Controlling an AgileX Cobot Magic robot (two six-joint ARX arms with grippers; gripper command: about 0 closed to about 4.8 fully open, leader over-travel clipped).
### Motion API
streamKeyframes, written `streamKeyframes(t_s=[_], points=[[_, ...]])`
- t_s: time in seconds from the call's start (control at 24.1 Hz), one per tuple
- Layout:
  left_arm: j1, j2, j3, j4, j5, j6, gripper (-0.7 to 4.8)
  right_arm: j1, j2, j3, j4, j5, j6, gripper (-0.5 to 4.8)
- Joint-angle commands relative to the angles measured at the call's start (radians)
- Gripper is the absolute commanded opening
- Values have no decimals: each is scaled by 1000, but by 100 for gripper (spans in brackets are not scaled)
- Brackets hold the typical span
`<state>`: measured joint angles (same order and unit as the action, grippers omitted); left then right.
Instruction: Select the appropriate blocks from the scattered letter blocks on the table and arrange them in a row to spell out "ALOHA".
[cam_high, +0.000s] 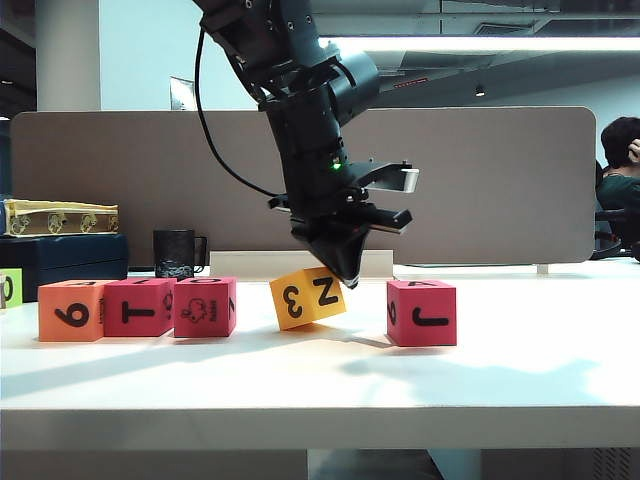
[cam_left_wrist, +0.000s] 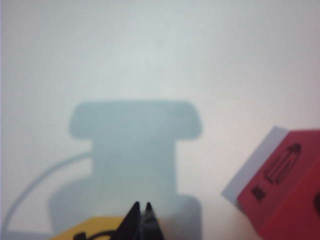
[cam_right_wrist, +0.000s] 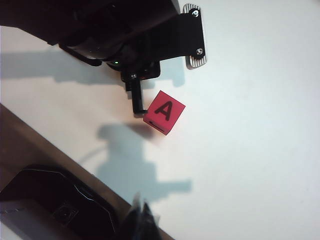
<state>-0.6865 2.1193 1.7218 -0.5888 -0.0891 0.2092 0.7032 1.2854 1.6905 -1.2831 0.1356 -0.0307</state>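
Nearest me along the smooth white table (cam_high: 520, 370) sits the row so far: an orange foam cube (cam_high: 70, 310), then two magenta-red cubes (cam_high: 139, 306) touching it in line. Just beyond the gap, the yellow foam cube (cam_high: 308, 296) is tipped up on an edge, faces showing 3 and Z, with my left gripper (cam_high: 346, 277) pressing its tip against the cube's upper corner; its fingers (cam_left_wrist: 141, 223) are pinched together on nothing. To the right stands another magenta-red cube (cam_high: 421, 312), well apart from the yellow one, A on top in the right wrist view. My right gripper (cam_right_wrist: 141, 221) hangs high off to the side, fingers closed and empty. I judge I'm rolling the yellow cube to turn up the needed letter; next calls for finishing the tip, then nudging it into the row.
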Motion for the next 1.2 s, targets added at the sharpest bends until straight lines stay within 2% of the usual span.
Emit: streamKeyframes(t_s=[0.04,0.29,0.5,0.58,0.87,0.99,1.08,1.2], points=[[-3,-2,8,34,6,1,-6,1,-2,3,9,2,5,-5],[-3,-5,23,26,6,1,-3,1,-2,3,17,2,8,-5],[-3,-8,152,-112,3,0,172,1,-2,3,26,2,8,-5],[-3,-9,200,-162,3,-9,227,1,-2,3,28,2,8,-5],[11,2,242,-300,-2,-166,377,1,-2,3,27,2,6,-5],[18,21,241,-316,-6,-185,377,1,-2,3,29,2,3,-5],[26,32,241,-323,-49,-234,377,1,-2,3,30,1,3,-5],[38,37,238,-331,-45,-299,377,1,-2,3,30,1,3,-5]])
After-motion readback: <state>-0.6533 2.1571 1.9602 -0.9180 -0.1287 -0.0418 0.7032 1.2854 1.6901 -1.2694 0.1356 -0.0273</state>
